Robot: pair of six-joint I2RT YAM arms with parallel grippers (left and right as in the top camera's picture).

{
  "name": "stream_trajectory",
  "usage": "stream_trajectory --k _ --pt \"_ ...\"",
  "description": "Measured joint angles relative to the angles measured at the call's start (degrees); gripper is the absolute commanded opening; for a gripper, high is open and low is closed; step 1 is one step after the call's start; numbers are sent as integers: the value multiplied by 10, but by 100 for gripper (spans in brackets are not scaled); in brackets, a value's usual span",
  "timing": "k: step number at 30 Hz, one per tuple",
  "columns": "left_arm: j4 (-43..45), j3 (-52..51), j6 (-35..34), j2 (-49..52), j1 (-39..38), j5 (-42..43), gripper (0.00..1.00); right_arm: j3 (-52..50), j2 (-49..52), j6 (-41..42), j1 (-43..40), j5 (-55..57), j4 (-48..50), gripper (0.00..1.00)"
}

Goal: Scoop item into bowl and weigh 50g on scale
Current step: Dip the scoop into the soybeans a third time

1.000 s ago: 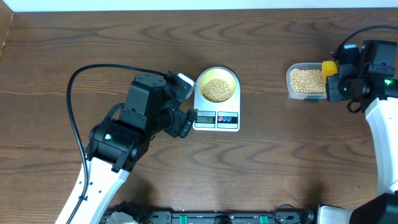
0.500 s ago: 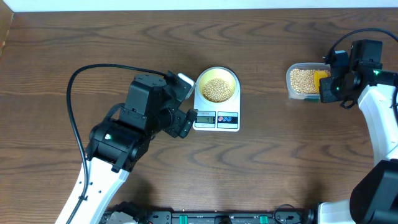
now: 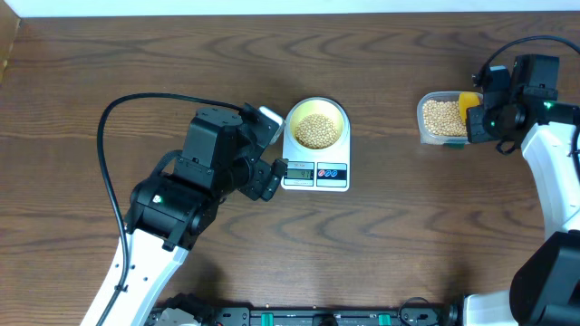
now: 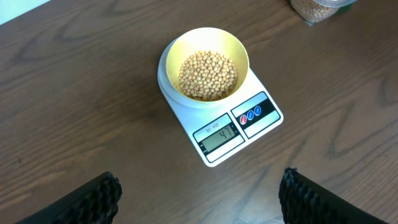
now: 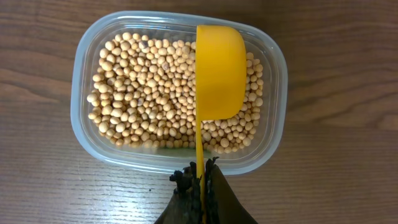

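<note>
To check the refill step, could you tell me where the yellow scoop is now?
Overhead, at the table's right side, the yellow scoop is held by the right gripper over the beans in the clear tub.

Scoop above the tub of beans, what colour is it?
The scoop is plain bright orange-yellow. It shows best in the right wrist view.

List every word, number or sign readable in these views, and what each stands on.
"47", last digit unsure: on the grey display of the scale.
Small print above that display: too small to read.
Signs on the three round buttons: too small to read.
Bowl, clear tub, yellow scoop: no text seen.
</note>
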Motion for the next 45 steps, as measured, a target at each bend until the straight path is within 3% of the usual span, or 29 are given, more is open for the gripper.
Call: stream_trajectory --k 10,30,45 --pt "0 0 0 0 0 0 83 0 30 0 0 -7 -1 1" --pt "0 0 0 0 0 0 83 0 36 3 -1 -148 -59 1" --pt "0 0 0 0 0 0 83 0 36 33 -90 -183 -44 1"
